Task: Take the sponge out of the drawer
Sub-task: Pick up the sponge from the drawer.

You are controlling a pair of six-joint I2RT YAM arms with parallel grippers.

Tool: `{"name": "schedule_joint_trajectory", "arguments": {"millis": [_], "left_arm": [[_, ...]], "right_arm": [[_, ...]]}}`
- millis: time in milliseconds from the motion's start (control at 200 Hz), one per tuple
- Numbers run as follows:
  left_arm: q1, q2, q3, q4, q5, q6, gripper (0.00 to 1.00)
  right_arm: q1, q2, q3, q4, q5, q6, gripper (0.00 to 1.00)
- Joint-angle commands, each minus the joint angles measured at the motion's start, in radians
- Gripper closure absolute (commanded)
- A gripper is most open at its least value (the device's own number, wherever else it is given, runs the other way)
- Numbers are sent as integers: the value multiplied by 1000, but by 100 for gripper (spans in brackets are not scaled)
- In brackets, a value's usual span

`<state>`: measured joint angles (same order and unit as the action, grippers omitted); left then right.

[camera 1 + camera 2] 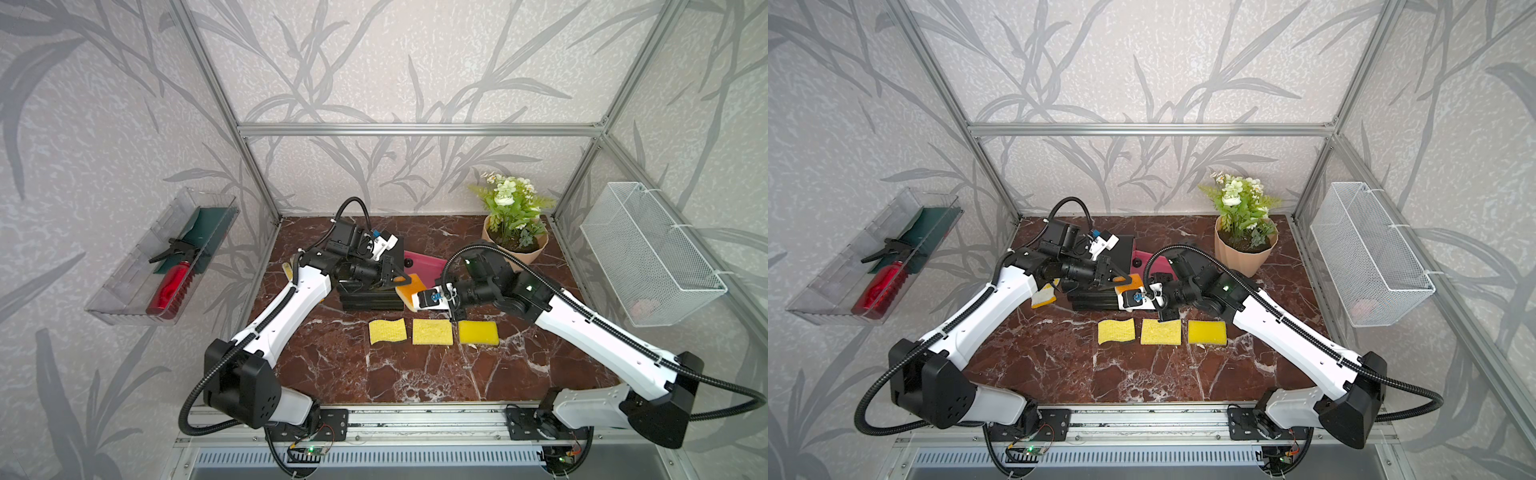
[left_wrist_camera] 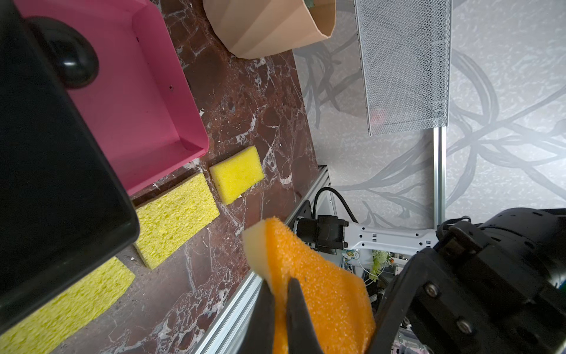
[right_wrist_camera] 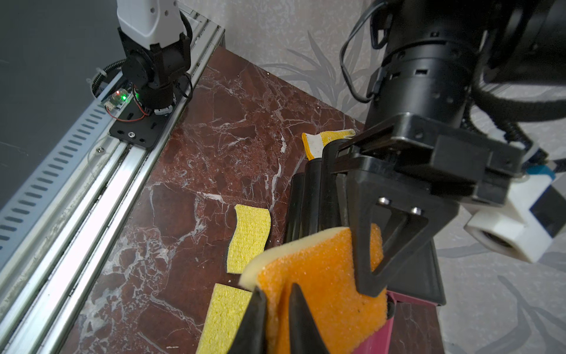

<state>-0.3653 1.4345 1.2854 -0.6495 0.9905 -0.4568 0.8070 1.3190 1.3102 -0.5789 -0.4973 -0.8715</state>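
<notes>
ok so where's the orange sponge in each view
Top view: orange foam sponge, near centre, between the two arms.
Top view: just left of centre.
Left wrist: foreground, between the jaws.
Right wrist: foreground, between the jaws.
Shared landmark: pink plastic drawer beside it.

Legible text: none in any view.
Orange sponge (image 2: 318, 294): plain faces, nothing printed.
Yellow sponges (image 1: 432, 332): nothing printed.
Drawer (image 2: 147, 101): plain pink, unmarked.
Right wrist camera mount (image 1: 434, 297): small blue mark, too small to read.
Circuit board (image 3: 118, 99): green and red lights lit; lettering too blurred to read.
Red spray bottle (image 1: 168, 289): no readable label.
</notes>
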Motion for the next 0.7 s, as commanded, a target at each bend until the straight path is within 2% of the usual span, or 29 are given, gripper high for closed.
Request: {"name": "schedule_joint_trajectory", "arguments": {"millis": [0, 120, 210, 310, 425, 695], "left_arm": [[-11, -32, 6, -9, 1, 18, 100], [-11, -52, 15, -19, -95, 21, 100], [-9, -71, 16, -12, -200, 7, 100], [-14, -102, -6, 20, -329, -36, 100], [-24, -171, -101, 148, -423, -134, 100], [-97, -357, -313, 364, -642, -304, 100]], "right_arm": [[1, -12, -41, 112, 68, 68, 68], [1, -33, -80, 237, 187, 197, 57], [1, -34, -75, 286, 322, 317, 43], [1, -30, -66, 305, 443, 410, 40], [1, -40, -77, 329, 551, 539, 37], [-1, -192, -219, 401, 572, 765, 33]]}}
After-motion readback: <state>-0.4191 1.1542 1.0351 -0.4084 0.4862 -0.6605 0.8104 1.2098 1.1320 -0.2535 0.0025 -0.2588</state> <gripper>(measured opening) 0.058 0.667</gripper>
